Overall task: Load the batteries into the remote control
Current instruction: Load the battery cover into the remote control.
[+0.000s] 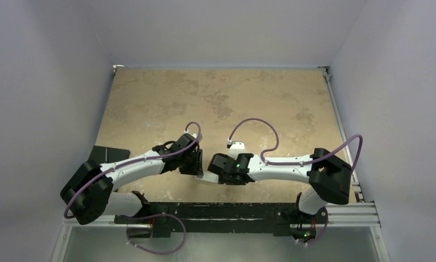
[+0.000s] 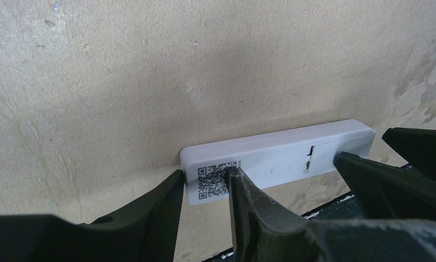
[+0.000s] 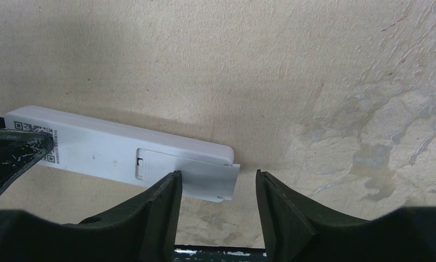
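Observation:
The remote control (image 2: pixel 276 158) is a slim white bar lying back up near the table's front edge, between both grippers (image 1: pixel 206 177). A dark QR label is at one end. At the other end its battery cover (image 3: pixel 205 177) is slid partly out past the end. My left gripper (image 2: pixel 205 176) is open. One fingertip (image 2: pixel 233 174) sits on the label and the other is beside the remote's end. My right gripper (image 3: pixel 216 173) is open around the cover end, with its left fingertip (image 3: pixel 172 180) at the cover's edge. No batteries are in view.
A black mounting rail (image 1: pixel 216 210) runs along the table's near edge, right below the remote. A dark flat plate (image 1: pixel 109 154) lies at the table's left edge. White walls enclose the tan tabletop (image 1: pixel 216 98) on three sides.

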`<state>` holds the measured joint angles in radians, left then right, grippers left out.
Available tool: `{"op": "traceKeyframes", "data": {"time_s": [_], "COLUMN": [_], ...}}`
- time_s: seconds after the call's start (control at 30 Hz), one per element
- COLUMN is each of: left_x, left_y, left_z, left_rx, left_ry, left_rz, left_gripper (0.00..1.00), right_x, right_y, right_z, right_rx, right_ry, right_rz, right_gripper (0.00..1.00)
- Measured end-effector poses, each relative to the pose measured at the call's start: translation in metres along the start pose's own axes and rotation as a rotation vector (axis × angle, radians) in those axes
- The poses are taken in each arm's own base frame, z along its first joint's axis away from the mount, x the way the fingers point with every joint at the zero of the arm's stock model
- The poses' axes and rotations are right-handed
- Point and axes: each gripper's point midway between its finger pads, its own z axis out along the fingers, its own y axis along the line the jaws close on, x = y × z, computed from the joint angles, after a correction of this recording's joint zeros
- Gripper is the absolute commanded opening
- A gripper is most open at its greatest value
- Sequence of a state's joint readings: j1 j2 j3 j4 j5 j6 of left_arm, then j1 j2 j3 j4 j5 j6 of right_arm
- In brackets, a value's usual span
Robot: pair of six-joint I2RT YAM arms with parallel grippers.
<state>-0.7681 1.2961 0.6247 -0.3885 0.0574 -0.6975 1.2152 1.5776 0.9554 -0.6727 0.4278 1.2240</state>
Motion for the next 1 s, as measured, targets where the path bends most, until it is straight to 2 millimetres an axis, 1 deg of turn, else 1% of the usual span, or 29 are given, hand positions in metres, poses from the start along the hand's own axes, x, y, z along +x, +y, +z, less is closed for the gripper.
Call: {"op": "traceKeyframes", "data": {"time_s": [0.5, 1.0], "left_x": [0.0010, 0.0009], "left_y": [-0.0012, -0.0019], "left_z": [0.0015, 0.0016], "left_rx": [0.012, 0.016], "left_ry": [0.000, 0.000], "left_rz": [-0.003, -0.010], "left_gripper": [0.34, 0.34], "right_x": [-0.0006, -0.0007], "right_y": [0.0037, 0.0069], "right_z": [0.0000, 0.0015], "right_rx": [-0.007, -0.008], "right_ry": [0.002, 0.003], "right_rz": [0.003, 0.001], "right_gripper": [0.52, 0.48]}}
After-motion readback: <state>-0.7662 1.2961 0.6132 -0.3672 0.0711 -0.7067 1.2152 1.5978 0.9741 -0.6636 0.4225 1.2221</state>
